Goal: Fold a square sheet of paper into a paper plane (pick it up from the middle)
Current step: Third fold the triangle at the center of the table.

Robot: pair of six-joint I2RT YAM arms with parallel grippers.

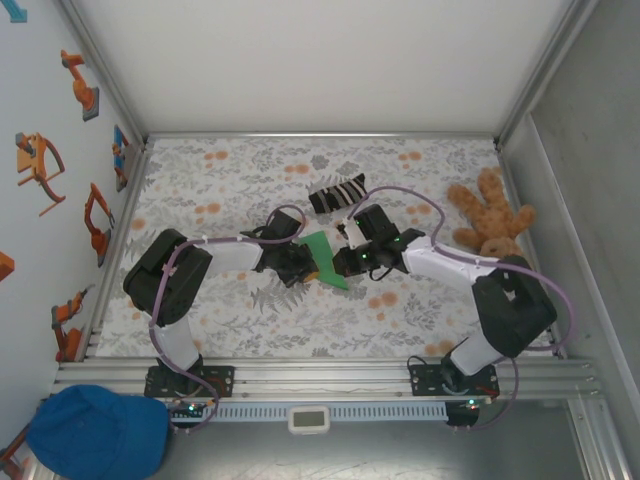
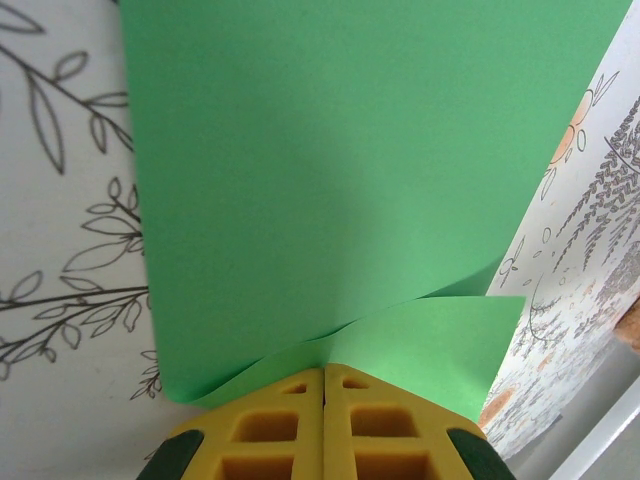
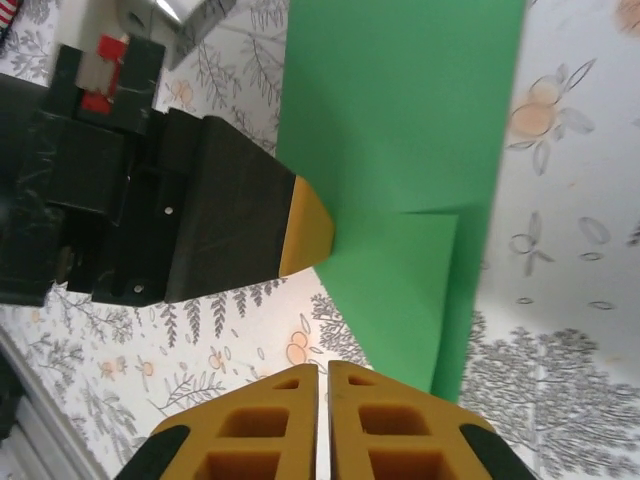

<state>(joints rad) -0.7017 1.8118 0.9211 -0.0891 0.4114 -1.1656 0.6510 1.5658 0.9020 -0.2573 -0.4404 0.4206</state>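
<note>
At the centre of the floral-cloth table, between the two wrists: green sheet of paper, partly folded, one smaller flap doubled over the larger panel. Left gripper: yellow fingers pressed together, tips pressing down on the folded flap. Right gripper: fingers not quite closed, tips just beside the sheet's lower corner, nothing visibly caught between them. Behind the sheet and near it: black-and-white striped sock. At the far right, well apart: brown teddy bear. Off the table, by the near left corner: blue cap.
</note>
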